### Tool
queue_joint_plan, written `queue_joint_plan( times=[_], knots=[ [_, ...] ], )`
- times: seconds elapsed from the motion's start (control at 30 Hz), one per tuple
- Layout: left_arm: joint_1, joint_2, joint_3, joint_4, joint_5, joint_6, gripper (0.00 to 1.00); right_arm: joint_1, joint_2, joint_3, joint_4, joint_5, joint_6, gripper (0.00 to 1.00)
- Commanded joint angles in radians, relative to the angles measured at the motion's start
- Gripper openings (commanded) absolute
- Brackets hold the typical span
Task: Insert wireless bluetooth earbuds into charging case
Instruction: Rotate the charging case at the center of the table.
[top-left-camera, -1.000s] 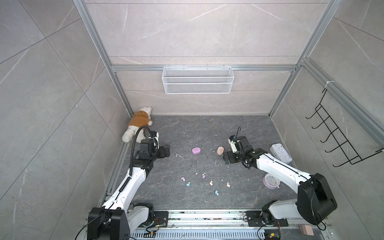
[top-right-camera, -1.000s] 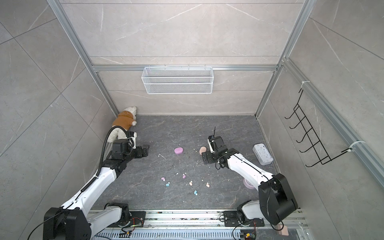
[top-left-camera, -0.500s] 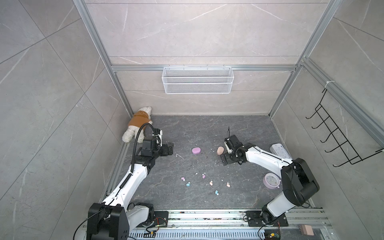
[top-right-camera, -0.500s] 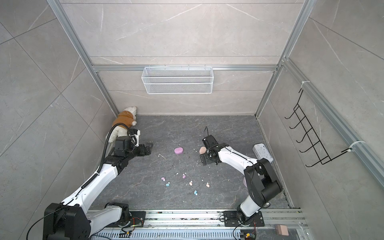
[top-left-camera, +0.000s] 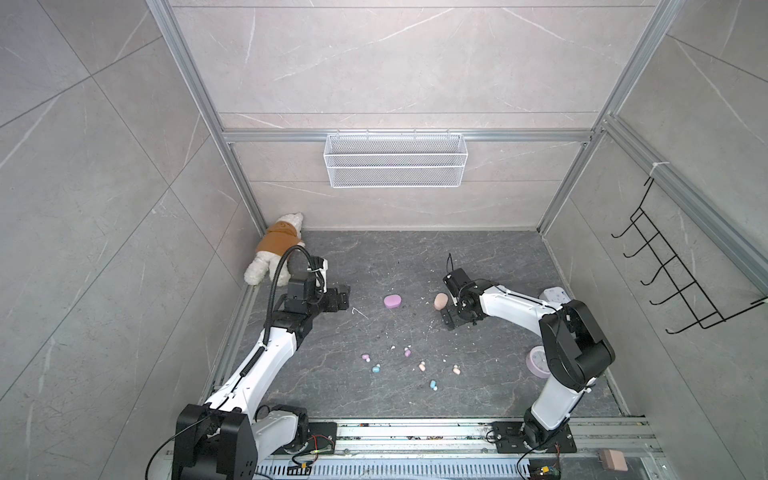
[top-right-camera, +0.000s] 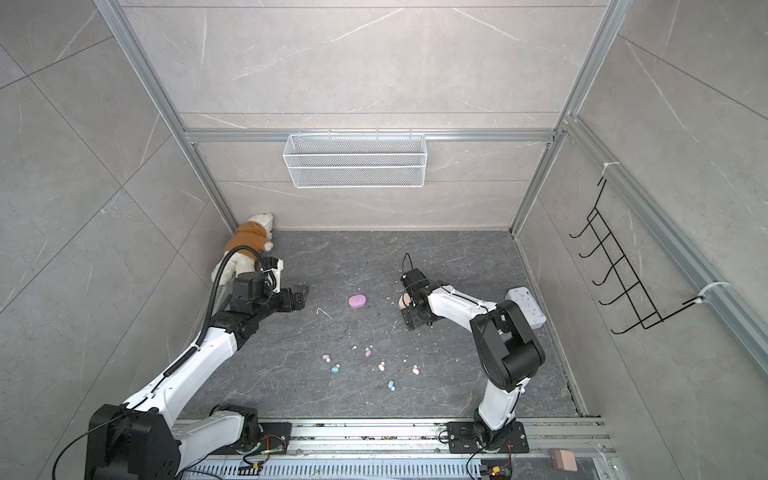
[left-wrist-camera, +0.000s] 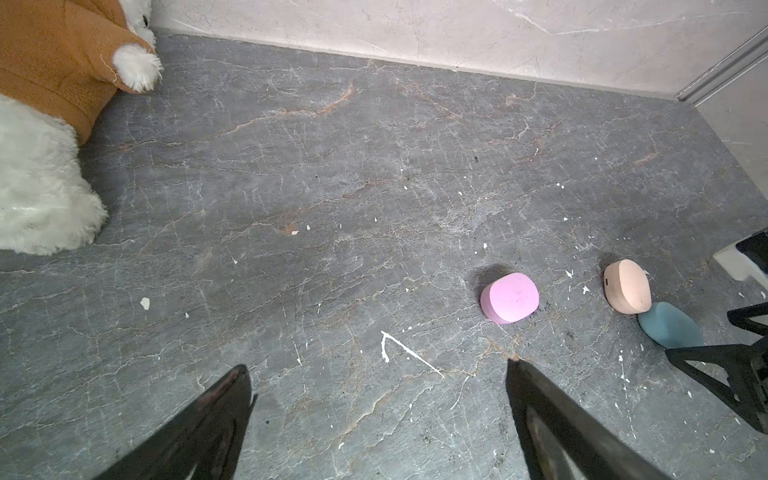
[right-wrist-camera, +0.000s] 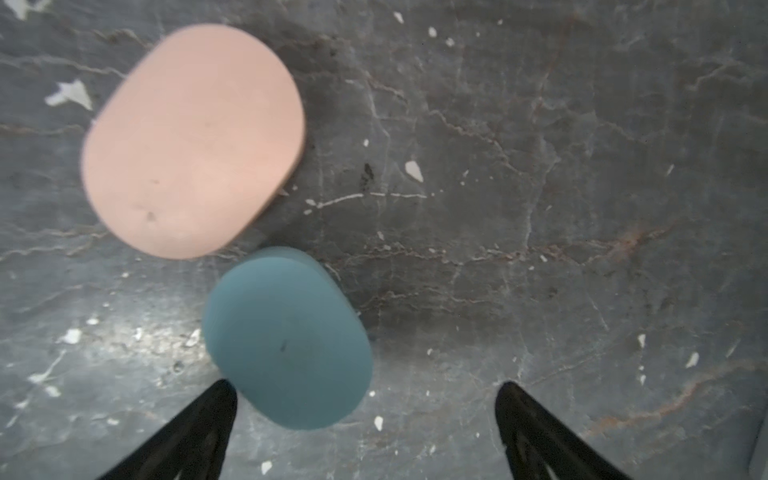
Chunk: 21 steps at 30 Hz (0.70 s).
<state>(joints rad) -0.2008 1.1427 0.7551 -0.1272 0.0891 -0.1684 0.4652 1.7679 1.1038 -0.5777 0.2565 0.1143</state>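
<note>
Several tiny earbuds lie scattered at the front middle of the floor: lilac (top-left-camera: 365, 357) (top-left-camera: 407, 353), light blue (top-left-camera: 376, 368) (top-left-camera: 433, 384) and peach (top-left-camera: 422, 366) (top-left-camera: 456, 370). Farther back sit shut oval cases: a lilac case (top-left-camera: 392, 301) (left-wrist-camera: 509, 297), a peach case (top-left-camera: 440, 301) (right-wrist-camera: 193, 141) and a blue case (right-wrist-camera: 286, 336) (left-wrist-camera: 670, 325). My right gripper (right-wrist-camera: 365, 384) (top-left-camera: 451, 316) points down, open, over the blue case, hiding it in both top views. My left gripper (left-wrist-camera: 377, 365) (top-left-camera: 343, 297) is open and empty, left of the lilac case.
A plush toy (top-left-camera: 278, 249) lies in the back left corner. A white power strip (top-left-camera: 555, 296) and a round lilac clock (top-left-camera: 538, 361) sit by the right wall. White crumbs (left-wrist-camera: 144, 303) dot the floor. A wire basket (top-left-camera: 395, 160) hangs on the back wall.
My right arm has folded its elbow up and swung its gripper down beside the peach case. My left gripper has moved right toward the lilac case.
</note>
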Motion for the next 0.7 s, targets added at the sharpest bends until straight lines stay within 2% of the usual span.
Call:
queue_joint_plan(
  times=[0.0, 0.27, 0.37, 0.53, 0.67],
  knots=[
    [-0.006, -0.011, 0.013, 0.024, 0.007, -0.006, 1.0, -0.05, -0.015, 0.002, -0.03, 0.026, -0.026, 1.0],
    [-0.018, 0.017, 0.025, 0.039, -0.001, -0.015, 1.0, -0.13, -0.046, 0.006, -0.035, -0.006, -0.076, 1.0],
    [-0.023, 0.026, 0.034, 0.037, -0.002, -0.015, 1.0, -0.134, -0.068, 0.04, -0.1, -0.076, -0.098, 1.0],
    [-0.026, 0.025, 0.04, 0.026, 0.003, -0.007, 1.0, -0.135, -0.134, 0.092, -0.19, -0.292, -0.149, 0.99],
    [-0.028, 0.03, 0.033, 0.028, 0.016, -0.007, 1.0, -0.137, -0.075, 0.154, -0.229, -0.362, -0.209, 0.98]
  ],
)
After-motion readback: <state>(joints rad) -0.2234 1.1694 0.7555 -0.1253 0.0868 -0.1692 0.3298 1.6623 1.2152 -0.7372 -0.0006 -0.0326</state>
